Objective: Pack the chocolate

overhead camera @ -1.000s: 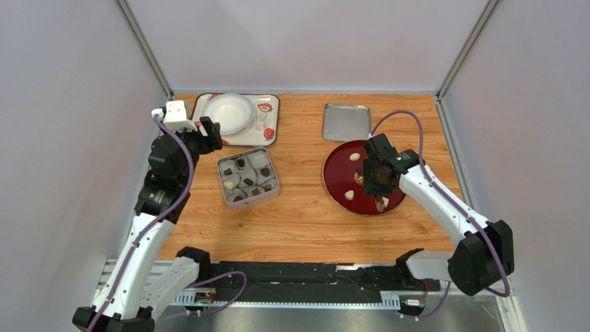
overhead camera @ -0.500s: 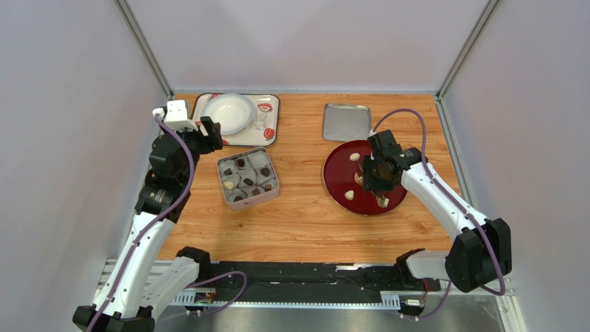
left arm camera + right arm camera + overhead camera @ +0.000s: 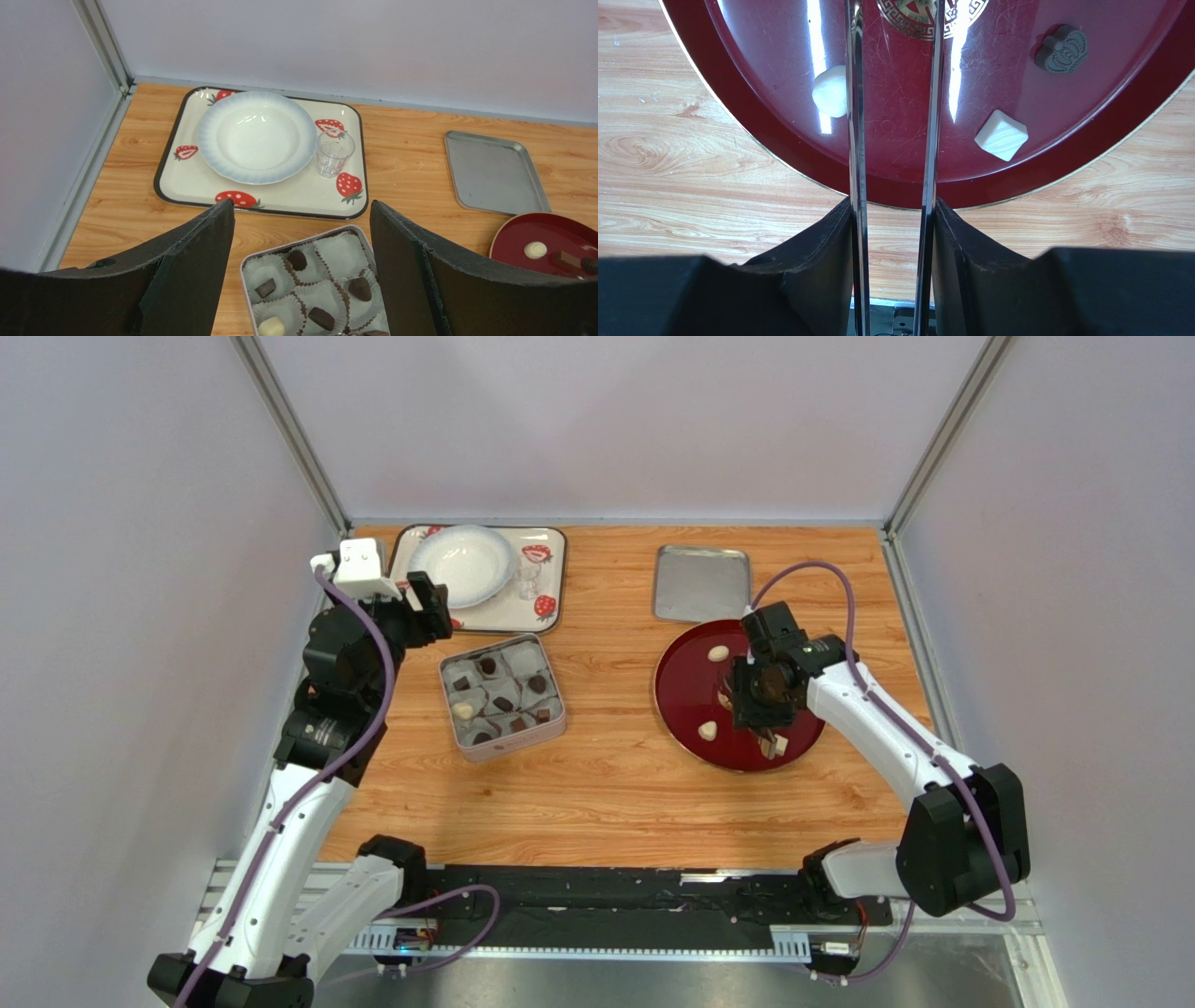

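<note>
Since the earlier frame the right arm has drawn its elbow in toward the left while the right claw (image 3: 751, 700) has stayed nearly in place over the plate; the left arm has not moved. On the wooden table (image 3: 617, 784), right of centre, lies a dark red plate (image 3: 685, 686) with loose chocolate (image 3: 709, 731) on it. The right wrist view shows a white diamond-shaped piece (image 3: 1001, 134) right of the blades, a white rounded piece (image 3: 830, 91) left of them, and a dark embossed piece (image 3: 1060, 49) farther right. The right claw's two thin metal blades stand parted over the plate's near half, with red surface showing between them. Their tips pass out of frame, so whether they grip anything cannot be told. Left of centre sits a square tin (image 3: 516, 738) lined with crinkled paper cups (image 3: 344, 248); several hold dark pieces (image 3: 298, 260) and one a white piece (image 3: 272, 326). The left claw (image 3: 300, 208) hangs wide open, nothing between its fingers, just beyond the tin's far-left side. At the far edge are a strawberry-patterned tray (image 3: 182, 189) bearing a white bowl (image 3: 256, 136) and a small glass (image 3: 332, 152), and, to its right, a shallow metal tray (image 3: 495, 171).
</note>
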